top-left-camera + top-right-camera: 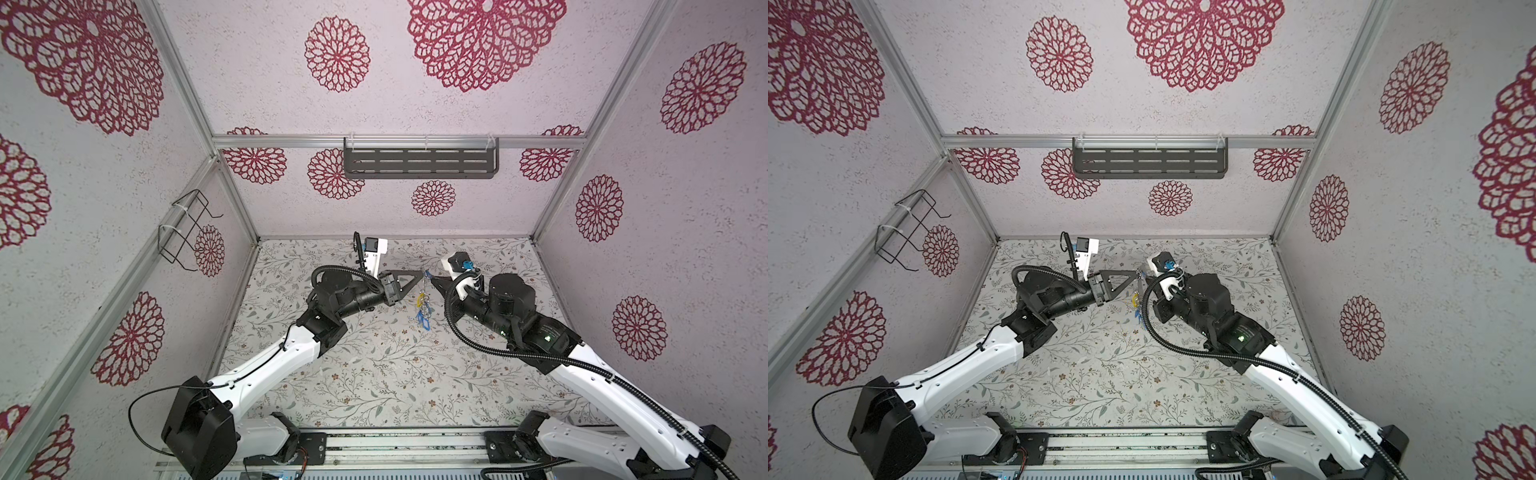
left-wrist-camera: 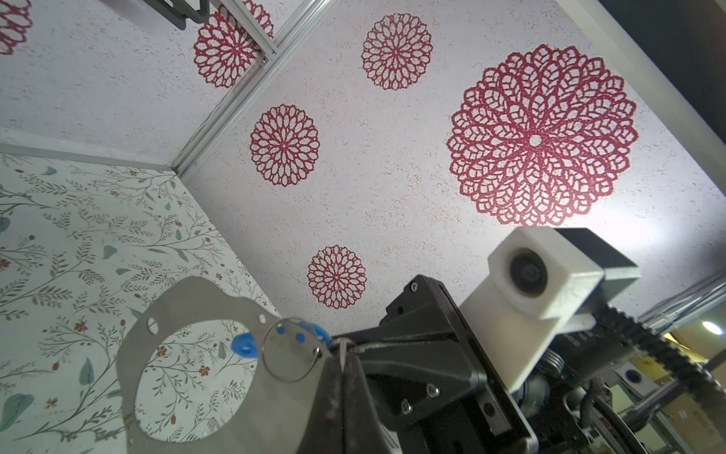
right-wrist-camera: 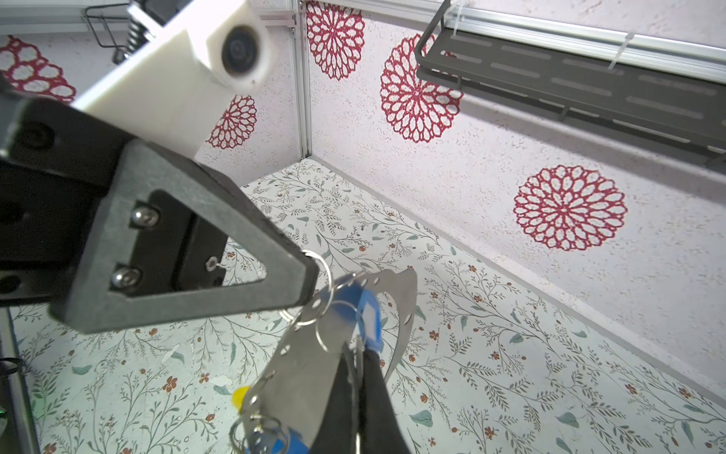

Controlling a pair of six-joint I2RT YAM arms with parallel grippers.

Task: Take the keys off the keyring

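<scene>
Both grippers meet in mid-air above the floral table [image 1: 374, 374]. The keyring [image 2: 184, 310], a flat grey hoop with small holes, hangs between them, edge-on in a top view [image 1: 424, 289]. My left gripper [image 2: 343, 355] is shut on a thin silver loop [image 3: 323, 267] that threads a hole in the hoop. My right gripper [image 3: 359, 353] is shut, and a blue key tag [image 3: 369, 314] with a white window runs from its fingertips. A yellow key [image 1: 421, 298] and blue keys [image 1: 423, 321] dangle from the hoop's lower part. In a top view the right gripper [image 1: 431, 279] sits tip to tip with the left gripper [image 1: 421, 273].
A dark slotted shelf [image 1: 419, 162] hangs on the back wall, well above the grippers. A black wire holder [image 1: 187, 228] is tied to the left wall's frame. Patterned walls close in three sides, and the arms' bases stand on a rail at the front.
</scene>
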